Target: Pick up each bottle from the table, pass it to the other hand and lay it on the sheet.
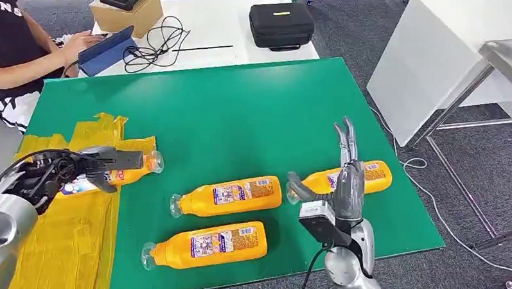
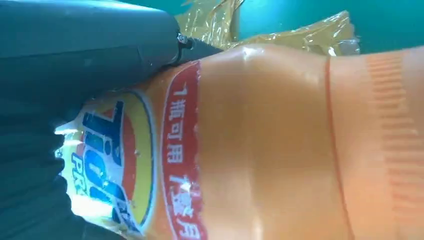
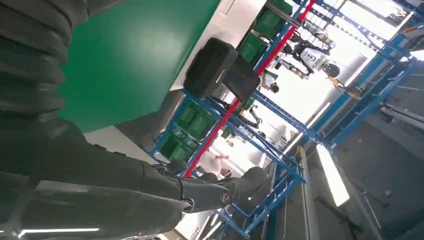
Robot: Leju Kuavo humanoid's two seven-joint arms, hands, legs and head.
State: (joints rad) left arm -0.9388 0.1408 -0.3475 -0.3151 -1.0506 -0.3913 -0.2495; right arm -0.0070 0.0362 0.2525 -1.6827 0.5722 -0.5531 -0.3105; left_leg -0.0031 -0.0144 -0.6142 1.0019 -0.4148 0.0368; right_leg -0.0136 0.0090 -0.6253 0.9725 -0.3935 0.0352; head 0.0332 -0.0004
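Bottle (image 1: pixel 127 174), half hidden by the gripping left hand (image 1: pixel 79 167), overlies the sheet (image 1: pixel 76 241); right hand (image 1: pixel 342 179) spread, empty.

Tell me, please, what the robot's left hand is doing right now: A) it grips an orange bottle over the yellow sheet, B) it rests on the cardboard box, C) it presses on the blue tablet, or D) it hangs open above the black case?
A: in the head view the left hand grips an orange bottle over the yellow sheet, and the left wrist view shows that bottle's label against the dark fingers.
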